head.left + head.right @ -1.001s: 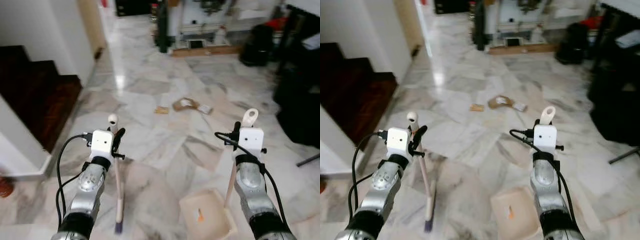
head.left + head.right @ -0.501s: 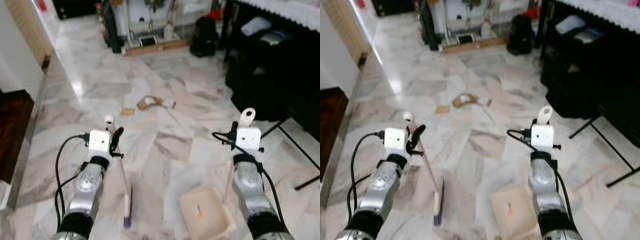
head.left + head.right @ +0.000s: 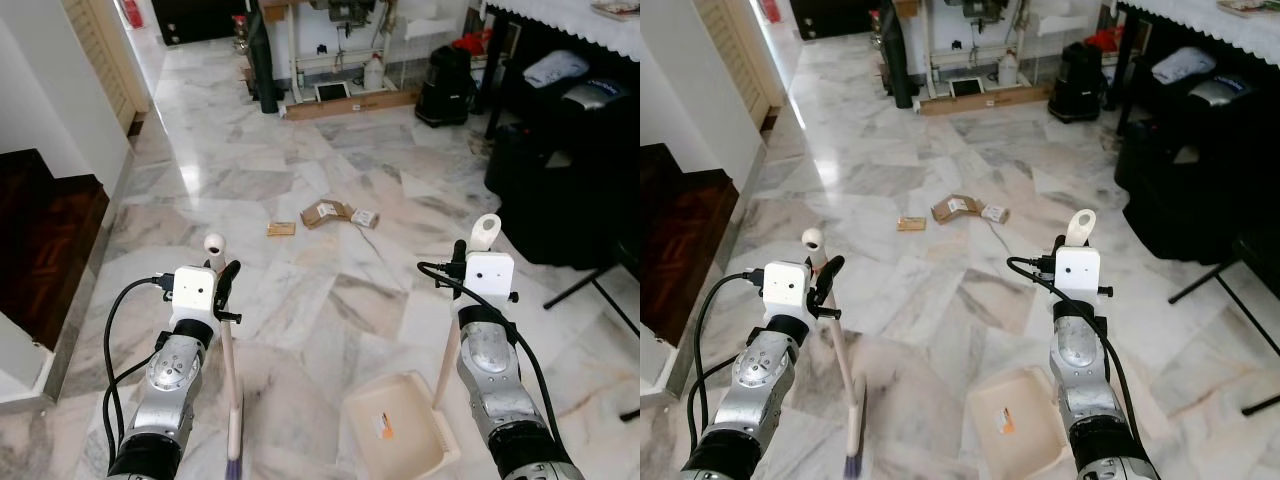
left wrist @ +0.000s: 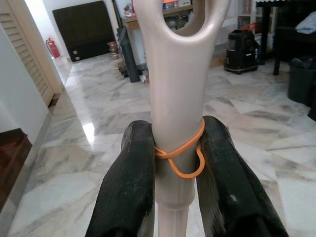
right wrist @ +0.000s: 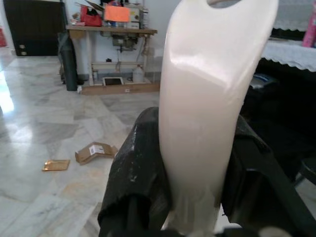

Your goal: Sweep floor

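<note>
My left gripper [image 3: 222, 285] is shut on the cream handle of a broom [image 3: 229, 375], whose brush head rests on the marble floor [image 3: 330, 180] at the lower left. An orange rubber band wraps the broom handle [image 4: 174, 123] between the black fingers [image 4: 131, 192]. My right gripper [image 3: 462, 262] is shut on the upright handle of a cream dustpan [image 3: 398, 428], which sits on the floor with a small orange scrap inside. Ahead on the floor lie torn cardboard scraps [image 3: 330, 212] and a small flat brown piece [image 3: 281, 229]; the same cardboard scraps [image 5: 94, 150] appear in the right wrist view.
A dark wooden stair landing [image 3: 45, 240] and white wall stand at left. Black furniture and bags [image 3: 560, 180] crowd the right side. A table with a jug and boxes [image 3: 350, 95] stands at the far end. A black vacuum-like object [image 3: 445, 85] sits beside it.
The camera has swung, so more of the stairs shows at left and the scraps sit more central. Both grippers keep the same hold on the broom and dustpan.
</note>
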Robot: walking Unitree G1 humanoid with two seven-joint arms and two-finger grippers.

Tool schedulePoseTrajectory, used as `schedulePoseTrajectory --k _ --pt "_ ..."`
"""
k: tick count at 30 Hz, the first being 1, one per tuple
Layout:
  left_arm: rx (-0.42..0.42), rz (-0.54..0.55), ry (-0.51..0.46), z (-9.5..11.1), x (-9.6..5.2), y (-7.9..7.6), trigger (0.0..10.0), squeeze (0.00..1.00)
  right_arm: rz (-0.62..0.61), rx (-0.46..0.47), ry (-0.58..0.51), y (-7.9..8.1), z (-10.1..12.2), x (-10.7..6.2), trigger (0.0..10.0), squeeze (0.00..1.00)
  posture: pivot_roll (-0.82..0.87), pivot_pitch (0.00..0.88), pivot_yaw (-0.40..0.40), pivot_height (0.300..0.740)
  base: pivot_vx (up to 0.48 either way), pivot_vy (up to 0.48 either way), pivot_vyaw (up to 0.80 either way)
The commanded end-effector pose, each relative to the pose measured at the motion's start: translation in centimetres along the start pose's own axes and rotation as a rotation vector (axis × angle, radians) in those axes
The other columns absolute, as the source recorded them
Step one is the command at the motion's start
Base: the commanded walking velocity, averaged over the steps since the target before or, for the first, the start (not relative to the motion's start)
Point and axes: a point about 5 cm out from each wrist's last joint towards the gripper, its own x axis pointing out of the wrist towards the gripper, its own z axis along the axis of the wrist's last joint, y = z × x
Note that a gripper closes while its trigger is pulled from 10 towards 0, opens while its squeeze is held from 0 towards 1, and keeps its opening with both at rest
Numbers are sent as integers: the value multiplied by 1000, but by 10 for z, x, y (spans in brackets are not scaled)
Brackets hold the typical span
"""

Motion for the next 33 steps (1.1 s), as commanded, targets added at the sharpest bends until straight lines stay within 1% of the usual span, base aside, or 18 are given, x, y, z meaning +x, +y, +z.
schedulePoseTrajectory --k 1,33 --pt "29 13 -38 9 3 7 10000 0 12 17 -42 4 10 3 10000 0 29 0 65 740 274 0 0" --pt "21 13 -34 9 0 3 10000 0 50 25 -33 11 8 2 10000 0 41 0 51 740 272 0 0"
